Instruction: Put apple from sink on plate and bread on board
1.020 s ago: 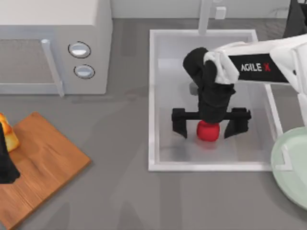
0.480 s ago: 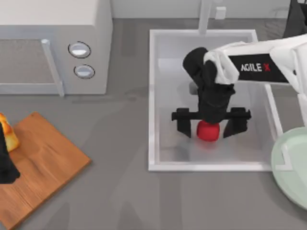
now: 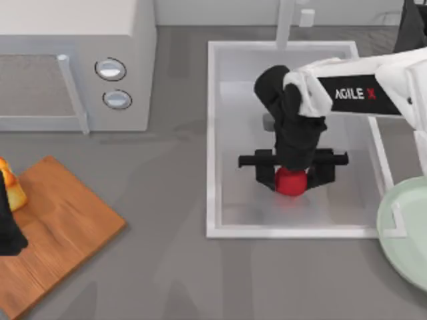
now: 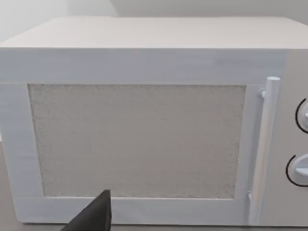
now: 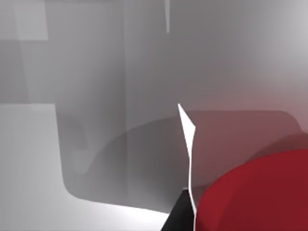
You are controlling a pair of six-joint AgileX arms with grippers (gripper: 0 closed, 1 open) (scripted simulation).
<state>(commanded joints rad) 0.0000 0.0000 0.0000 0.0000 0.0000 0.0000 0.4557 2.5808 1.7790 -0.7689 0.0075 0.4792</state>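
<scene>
1. Right gripper [image 3: 291, 179] fingers have closed in since a second ago, from wide either side of the apple [image 3: 291, 182] to narrow, pinching it.
2. Apple sits on the sink [image 3: 212, 133] floor, between the fingers, directly under the wrist.
3. Left gripper [image 3: 8, 227] parked at the table's left edge over the board [image 3: 60, 230], beside the bread [image 3: 12, 188]; can't tell its opening.
4. Plate [image 3: 400, 230] at right edge, outside the sink.
5. Right wrist view: apple [image 5: 260, 192] close up over sink floor. Left wrist view: microwave [image 4: 144, 130] front.
</scene>
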